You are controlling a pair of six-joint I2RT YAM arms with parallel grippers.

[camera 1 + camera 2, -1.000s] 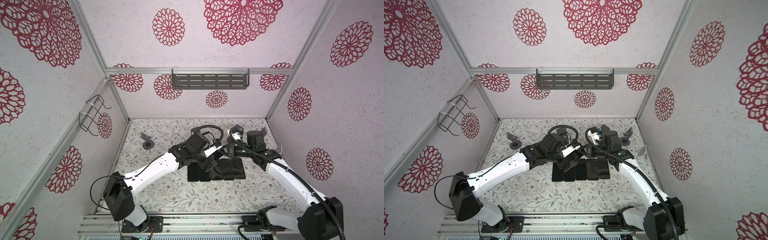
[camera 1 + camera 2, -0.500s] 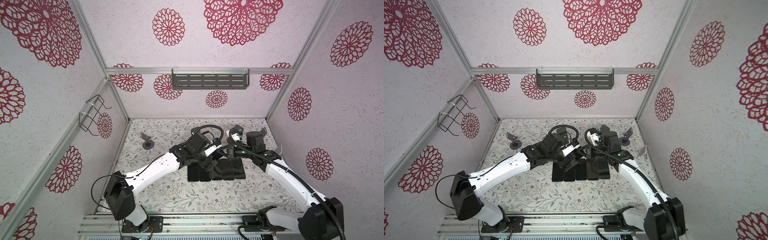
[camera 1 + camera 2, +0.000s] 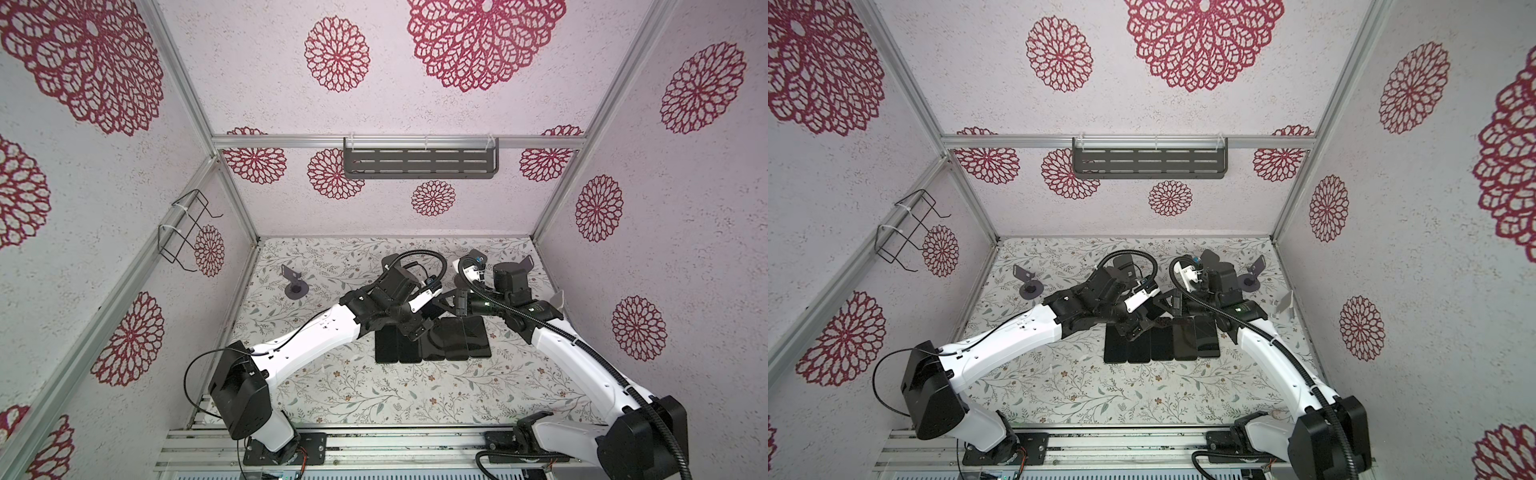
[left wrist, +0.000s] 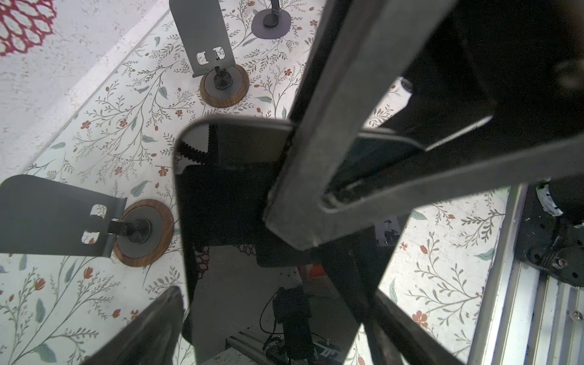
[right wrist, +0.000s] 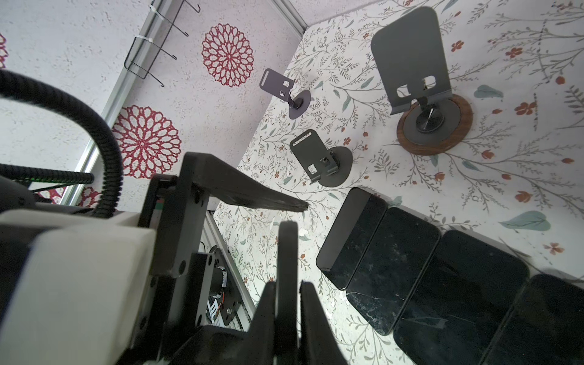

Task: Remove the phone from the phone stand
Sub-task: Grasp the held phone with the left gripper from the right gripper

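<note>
Nearest the front edge, a metal rail (image 3: 374, 440) carries both arm bases, and the white arms reach inward over the flowered table (image 3: 374, 395). Just beyond, a row of five dark phones (image 3: 432, 349) lies flat near the middle of the table, screens up, close side by side. Above the far end of that row the two arms meet. The right fingers (image 5: 264, 316) are pinched nearly together on a thin black phone (image 5: 287, 249), seen edge-on from the right wrist and held up off the table, apart from every stand. The left fingers (image 4: 319, 120) are spread wide right beside this phone, one at each side of it in the left wrist view; whether they touch it I cannot tell. Farther back are grey phone stands (image 5: 407, 63): that one on a round wooden base, one on a dark base (image 5: 319, 161), and another well off to the left (image 3: 295, 286). Farthest, a slotted grey shelf (image 3: 419, 164) hangs on the back wall.
</note>
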